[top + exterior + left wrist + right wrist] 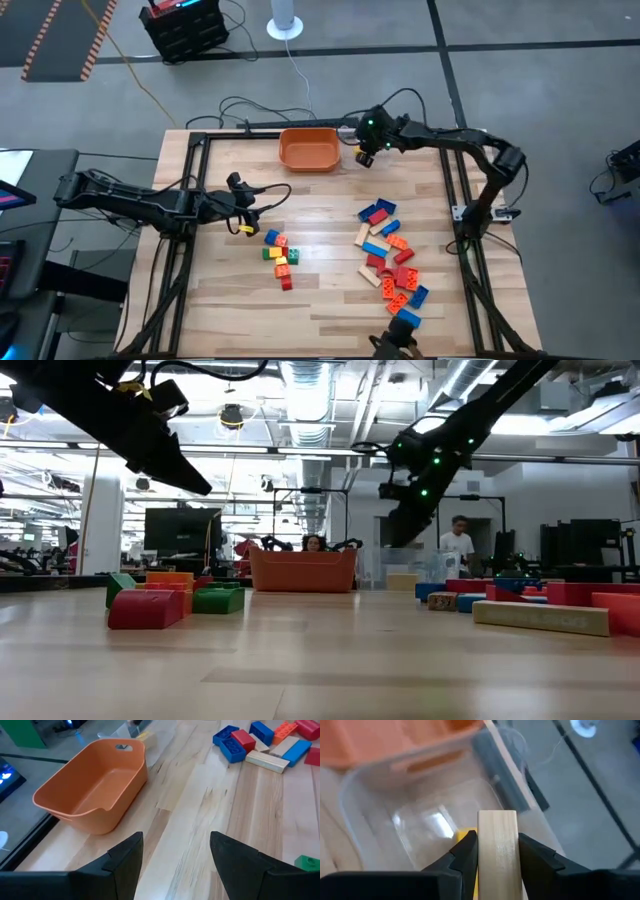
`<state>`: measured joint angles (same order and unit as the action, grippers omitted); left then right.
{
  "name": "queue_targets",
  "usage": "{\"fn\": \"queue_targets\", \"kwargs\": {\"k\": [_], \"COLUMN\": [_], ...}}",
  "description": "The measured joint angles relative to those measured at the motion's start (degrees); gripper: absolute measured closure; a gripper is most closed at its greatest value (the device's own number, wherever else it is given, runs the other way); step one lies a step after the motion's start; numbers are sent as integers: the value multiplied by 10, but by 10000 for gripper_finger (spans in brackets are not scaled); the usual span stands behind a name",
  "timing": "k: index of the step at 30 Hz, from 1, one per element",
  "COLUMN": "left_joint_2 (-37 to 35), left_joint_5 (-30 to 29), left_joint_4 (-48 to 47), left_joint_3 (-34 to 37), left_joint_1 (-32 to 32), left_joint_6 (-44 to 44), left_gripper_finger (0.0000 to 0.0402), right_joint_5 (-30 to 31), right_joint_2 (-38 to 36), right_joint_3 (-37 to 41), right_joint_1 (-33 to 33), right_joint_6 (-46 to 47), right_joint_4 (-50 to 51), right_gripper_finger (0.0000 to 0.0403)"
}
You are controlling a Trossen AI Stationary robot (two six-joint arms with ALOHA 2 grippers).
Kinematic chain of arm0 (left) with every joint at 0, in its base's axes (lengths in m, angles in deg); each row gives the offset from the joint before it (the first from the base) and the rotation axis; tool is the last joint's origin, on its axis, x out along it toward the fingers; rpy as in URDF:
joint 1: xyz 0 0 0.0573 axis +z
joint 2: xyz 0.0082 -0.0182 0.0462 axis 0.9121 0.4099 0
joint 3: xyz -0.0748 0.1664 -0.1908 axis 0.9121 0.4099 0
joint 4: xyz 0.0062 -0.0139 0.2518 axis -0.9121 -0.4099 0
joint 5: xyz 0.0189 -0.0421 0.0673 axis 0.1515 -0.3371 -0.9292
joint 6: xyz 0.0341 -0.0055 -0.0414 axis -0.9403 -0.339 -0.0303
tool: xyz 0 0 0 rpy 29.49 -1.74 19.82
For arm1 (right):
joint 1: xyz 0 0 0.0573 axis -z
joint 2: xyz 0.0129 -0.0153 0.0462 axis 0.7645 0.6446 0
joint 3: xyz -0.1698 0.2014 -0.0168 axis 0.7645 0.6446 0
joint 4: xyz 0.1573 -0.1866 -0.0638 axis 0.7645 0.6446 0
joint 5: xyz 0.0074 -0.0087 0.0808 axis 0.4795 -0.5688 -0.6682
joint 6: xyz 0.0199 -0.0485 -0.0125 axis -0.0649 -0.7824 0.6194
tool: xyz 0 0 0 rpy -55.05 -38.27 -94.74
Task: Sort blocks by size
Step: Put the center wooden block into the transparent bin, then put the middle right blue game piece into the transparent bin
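Note:
My right gripper (497, 851) is shut on a tan block (498, 845) above a clear plastic container (420, 815), which holds a yellow block (463, 836). In the high view this gripper (362, 153) is just right of the orange bowl (309, 149). My left gripper (176, 851) is open and empty, at the table's left (243, 208), with the bowl (95, 782) ahead of it. A cluster of small blocks (280, 258) lies on the table near it. Several longer blocks (390, 255) lie at the right. My right gripper pinches the tan block by its two long sides (481, 845) between its two fingers. The block runs along the fingers and sticks out past their tips. The fingers point down at a slant. The block is lifted clear, over the clear container.
The orange bowl stands at the table's far edge, with the clear container on its right. Dark frame rails (455, 190) run along the table's sides. Bare wood lies between the two block groups and in front of the bowl. People show in the room beyond (458, 540).

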<state>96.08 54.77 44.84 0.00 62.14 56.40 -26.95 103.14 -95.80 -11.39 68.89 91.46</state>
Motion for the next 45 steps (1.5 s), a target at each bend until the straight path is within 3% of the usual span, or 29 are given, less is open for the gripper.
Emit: {"fn": "queue_targets", "kwargs": {"k": [7, 19, 23, 30, 39, 45], "left_joint_2": [0, 0, 0, 0, 0, 0], "left_joint_5": [0, 0, 0, 0, 0, 0], "left_joint_4": [-4, -5, -7, -8, 5, 7], "left_joint_3": [0, 0, 0, 0, 0, 0], "left_joint_1": [0, 1, 1, 1, 1, 0], "left_joint_6": [-1, -3, -2, -1, -25, -18], "left_gripper_finger": [177, 177, 177, 177, 177, 177], "right_joint_5": [-7, -8, -9, -9, -10, -14], "right_joint_2": [38, -6, -61, -119, -87, -41], "right_joint_3": [-11, -10, -11, 31, 88, 87], "right_joint_1": [4, 5, -39, -170, -300, -320], "right_joint_6": [0, 1, 3, -8, 49, 39], "right_joint_4": [15, 60, 83, 135, 138, 137], "right_gripper_finger": [247, 170, 169, 169, 168, 168]}}
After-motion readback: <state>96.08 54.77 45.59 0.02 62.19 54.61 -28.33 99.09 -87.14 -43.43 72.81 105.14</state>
